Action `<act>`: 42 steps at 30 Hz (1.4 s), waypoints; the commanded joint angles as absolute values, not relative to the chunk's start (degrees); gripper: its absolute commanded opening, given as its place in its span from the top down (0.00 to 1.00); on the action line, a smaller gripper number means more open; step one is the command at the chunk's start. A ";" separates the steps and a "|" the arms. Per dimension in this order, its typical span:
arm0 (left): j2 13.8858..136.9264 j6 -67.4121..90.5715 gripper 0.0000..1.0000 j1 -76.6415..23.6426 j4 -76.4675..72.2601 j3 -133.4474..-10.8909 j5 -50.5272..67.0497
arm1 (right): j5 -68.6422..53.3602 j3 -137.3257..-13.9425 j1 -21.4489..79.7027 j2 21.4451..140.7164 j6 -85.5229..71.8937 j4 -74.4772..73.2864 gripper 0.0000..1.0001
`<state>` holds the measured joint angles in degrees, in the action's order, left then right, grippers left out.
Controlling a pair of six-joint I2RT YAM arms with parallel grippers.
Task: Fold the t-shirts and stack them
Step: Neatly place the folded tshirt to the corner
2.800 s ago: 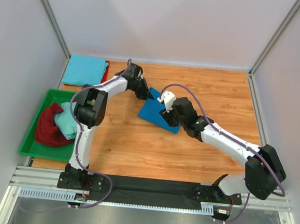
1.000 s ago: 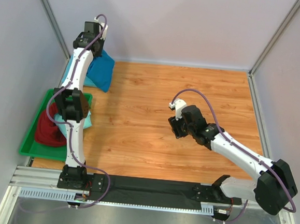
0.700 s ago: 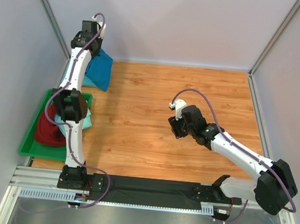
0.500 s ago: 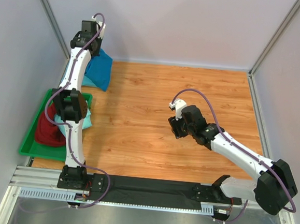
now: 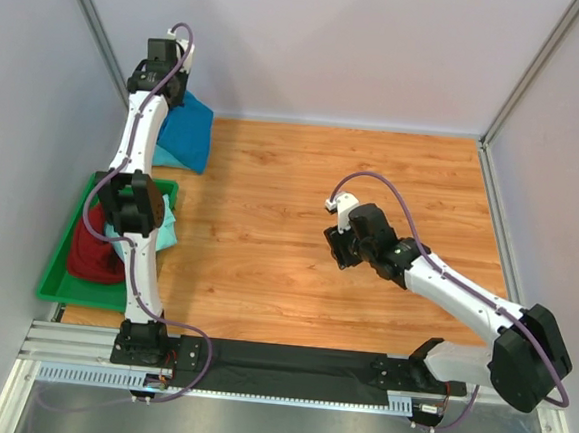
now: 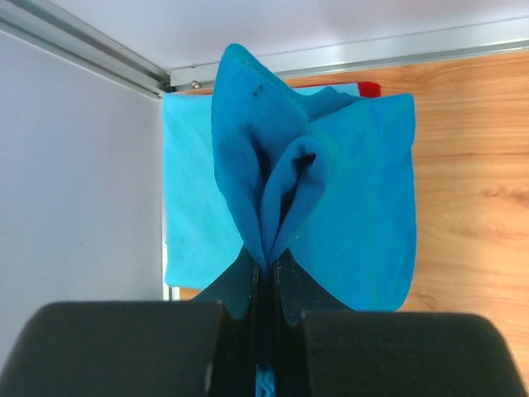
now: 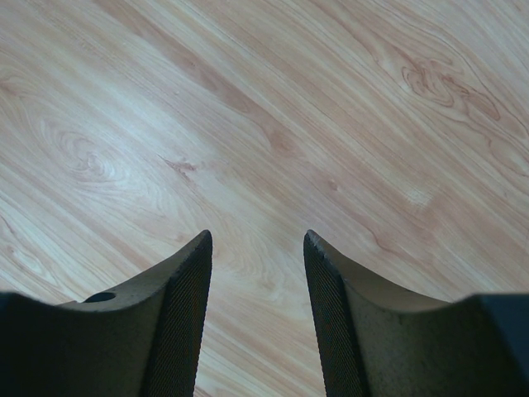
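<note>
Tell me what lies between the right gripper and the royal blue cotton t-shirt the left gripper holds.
Between the right gripper and the royal blue t-shirt: only bare wooden tabletop, shown in the top external view.

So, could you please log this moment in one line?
left gripper: shut on royal blue shirt, over sky blue shirt | right gripper: open

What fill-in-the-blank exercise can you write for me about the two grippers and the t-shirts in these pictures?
1. The left gripper is ____ on the royal blue cotton t-shirt.
2. The right gripper, over the bare wooden table, is ____.
3. The maroon cotton t-shirt lies in the ____ plastic tray.
Missing words: shut; open; green.
</note>
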<state>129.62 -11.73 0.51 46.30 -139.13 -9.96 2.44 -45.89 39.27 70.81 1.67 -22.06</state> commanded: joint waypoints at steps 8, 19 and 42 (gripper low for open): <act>131.12 -13.36 1.00 3.43 40.69 -144.22 -7.47 | 1.32 -47.02 39.02 73.82 0.53 -20.92 0.50; 137.02 -12.04 1.00 4.83 39.21 -146.53 -6.32 | 1.32 -48.43 39.02 77.34 0.44 -21.36 0.50; 139.15 -4.25 0.33 8.26 31.55 -145.63 -22.68 | 0.79 -54.40 39.02 82.35 -6.67 -23.38 0.50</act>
